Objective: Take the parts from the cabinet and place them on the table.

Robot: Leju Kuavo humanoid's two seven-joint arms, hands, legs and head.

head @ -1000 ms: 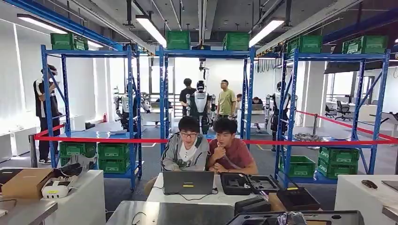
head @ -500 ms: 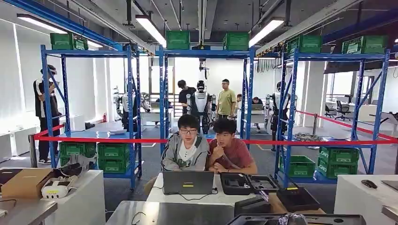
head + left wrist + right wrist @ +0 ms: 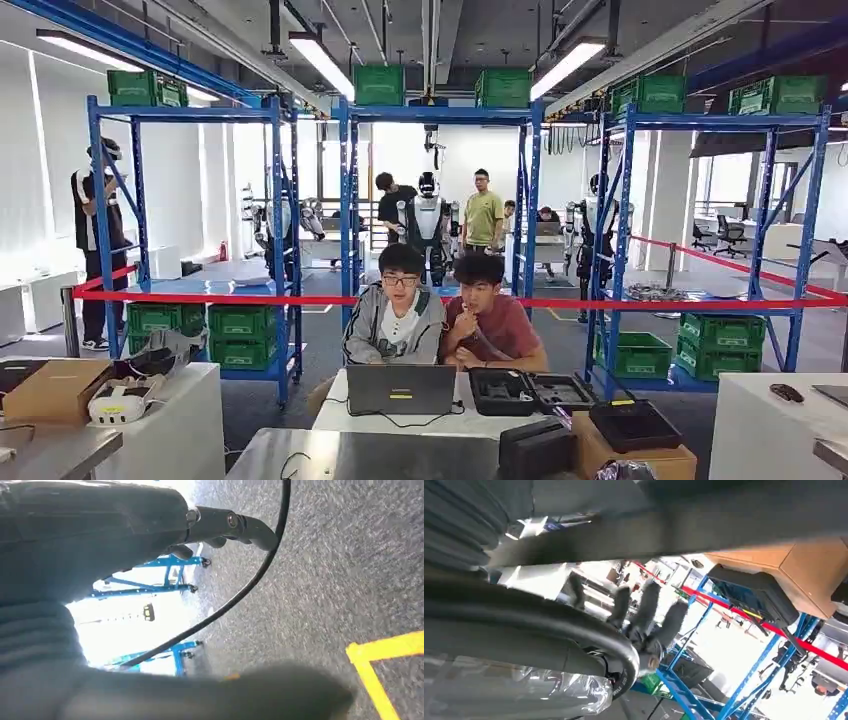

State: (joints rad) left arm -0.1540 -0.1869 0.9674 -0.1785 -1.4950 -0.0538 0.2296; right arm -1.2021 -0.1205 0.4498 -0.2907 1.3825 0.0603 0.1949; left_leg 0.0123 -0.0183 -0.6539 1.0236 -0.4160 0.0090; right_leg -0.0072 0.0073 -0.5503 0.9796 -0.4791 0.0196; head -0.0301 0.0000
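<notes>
A part in a crinkled clear plastic bag (image 3: 524,695) with a thick black curved piece (image 3: 574,630) lies right against my right hand (image 3: 644,615), which appears to hold it; the dark fingers (image 3: 621,605) reach out past it. The top of the shiny bag (image 3: 625,470) peeks over the lower edge of the head view. My left hand (image 3: 230,522) hangs over grey floor with nothing in it and its fingers loosely extended. A grey metal table (image 3: 360,455) stands straight ahead.
Two seated people (image 3: 440,320) work at a laptop (image 3: 400,388) on a white table behind it. A cardboard box (image 3: 640,458) bears a black tray (image 3: 632,424). Blue racks (image 3: 440,200) with green crates stand behind red tape (image 3: 300,298). White tables flank both sides.
The black tray with holes along the lower edge of the head view has dropped out of the picture, uncovering the cardboard box. The shiny bag sits lower. The background is unchanged.
</notes>
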